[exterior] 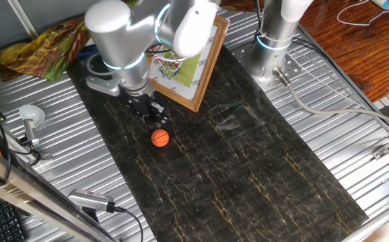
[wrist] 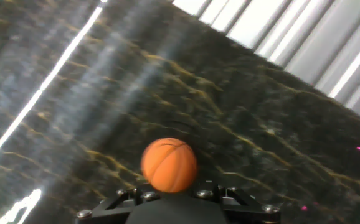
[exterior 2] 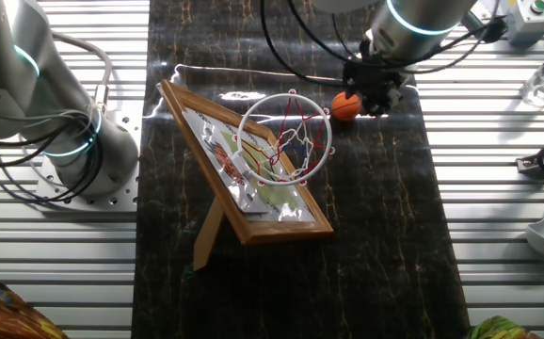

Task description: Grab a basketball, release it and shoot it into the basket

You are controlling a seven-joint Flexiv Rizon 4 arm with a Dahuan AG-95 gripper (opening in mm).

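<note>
1. Basketball [exterior: 159, 138] is lying on the dark marble-patterned mat [exterior: 248, 168], a little left of the middle of one fixed view; nothing is lifting it.
2. The gripper [exterior: 153, 114] is hanging just above and to the upper left of the ball in that view. In the hand view the ball [wrist: 169, 165] is sitting low in the centre, just over the gripper body, so it is very near.
3. The fingers are partly apart, though they are dark and small in both fixed views, and the hand view is not showing the tips.
4. The basket [exterior 2: 284, 137] with its red, white and blue net is standing on the tilted wood-framed backboard [exterior 2: 244, 174], left of the ball [exterior 2: 346, 105] in the other fixed view.
5. My judgement: the grabbing step is in hand, and the shooting is not yet begun.
6. The next move is probably asking for the fingers to be around the ball, then closing gently, because such a round ball is rolling away easily.
</note>
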